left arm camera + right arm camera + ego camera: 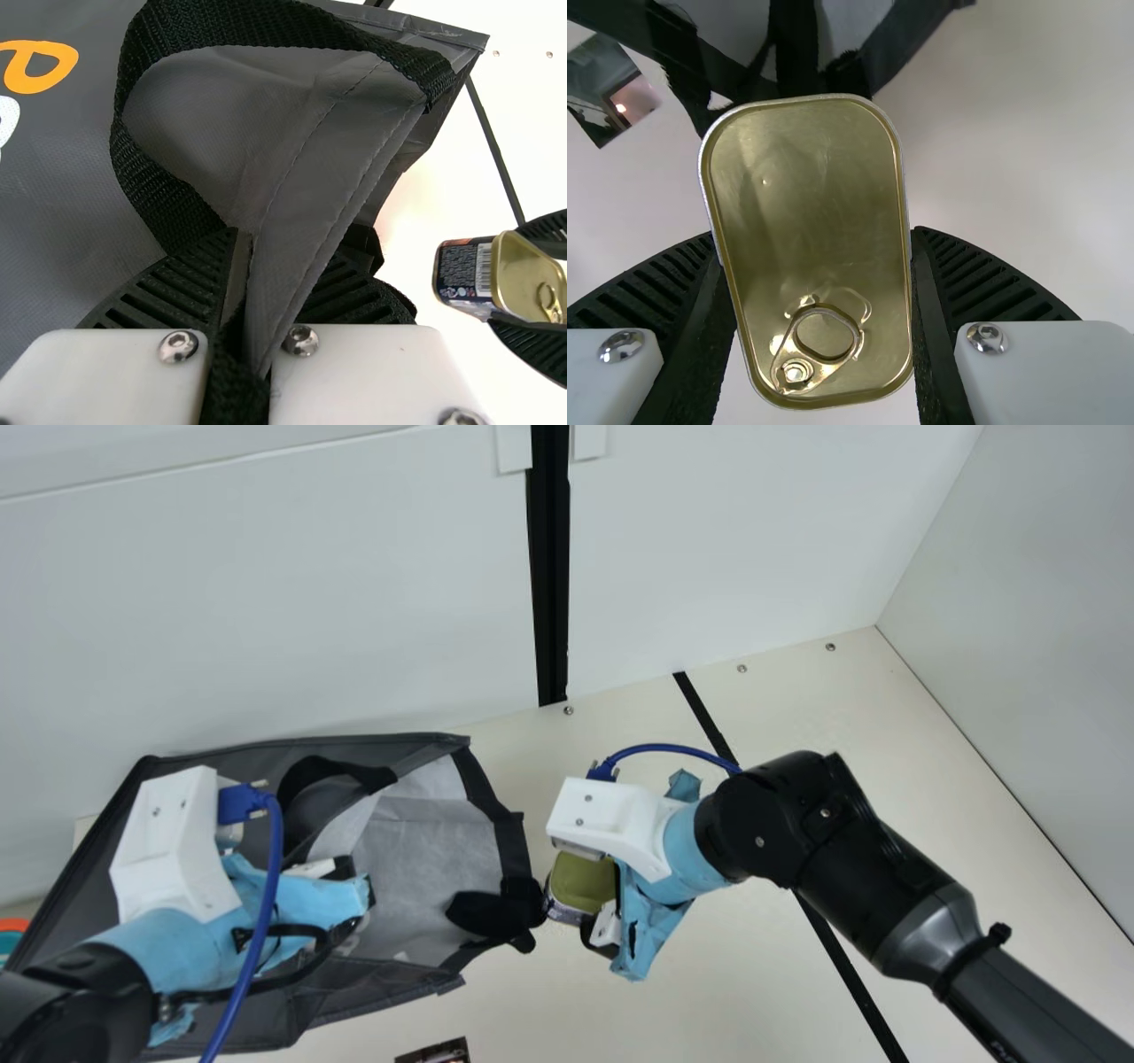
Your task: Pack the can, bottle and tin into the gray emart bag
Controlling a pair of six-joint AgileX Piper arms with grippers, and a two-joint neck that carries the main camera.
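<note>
Left gripper (pixel 275 266), fingers narrowed on the gray emart bag (pixel 434 841), should steady its mouth; beside the bag's right edge, right gripper (pixel 815 237) clasps the ring-pull tin (pixel 585 881), best raised over the black handle (pixel 483 914) before lowering inside

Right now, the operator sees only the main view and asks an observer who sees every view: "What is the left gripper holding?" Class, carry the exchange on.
Observer: Its fingers are closed on an edge of the gray bag.
Operator: Is there a pull ring on the tin?
Observer: Yes, the ring is on the face turned toward the right wrist camera.
Operator: Any barcode?
Observer: Yes, the left wrist view shows a barcode on the tin's side.
</note>
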